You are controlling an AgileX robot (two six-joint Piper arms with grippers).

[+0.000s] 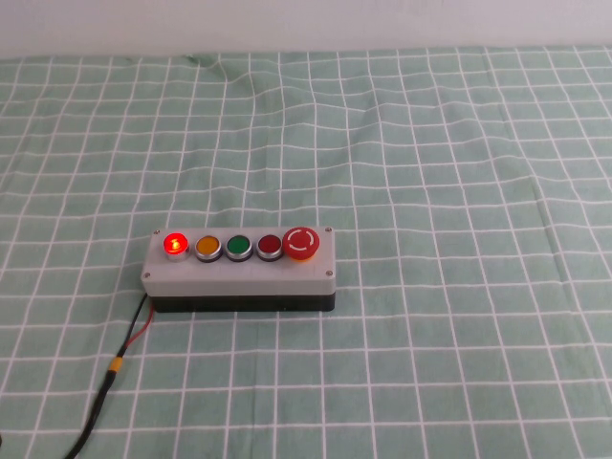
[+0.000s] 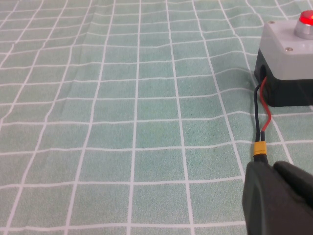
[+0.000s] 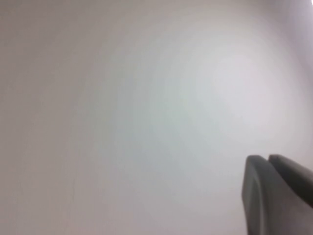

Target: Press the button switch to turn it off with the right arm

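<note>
Nearest the robot, the black cable (image 1: 105, 392) with its yellow connector runs across the green checked cloth on the table (image 1: 459, 191) up to the left end of the grey box (image 1: 239, 271), so the box sits with its wired end toward the left arm's side. On top of the box, the button switch (image 1: 175, 244) glows bright red at that left end, just beside the orange button (image 1: 207, 246); then come the green button (image 1: 238, 247), the darker red button (image 1: 269, 247) and the large red mushroom button (image 1: 301, 243). The glow suggests the switch is on and the press is not yet made. The high view shows the whole row but neither arm. The left wrist view fills that gap: the left hand (image 2: 274, 196) hangs low over the cloth near the connector, its two dark fingers together, with the box's corner and the lit button beyond, which looks like a parked pose. The right wrist view shows only the right hand (image 3: 276, 191), fingers together, against a blank pale surface, so it seems raised and aimed away from the table, well apart from the switch it must reach.
</note>
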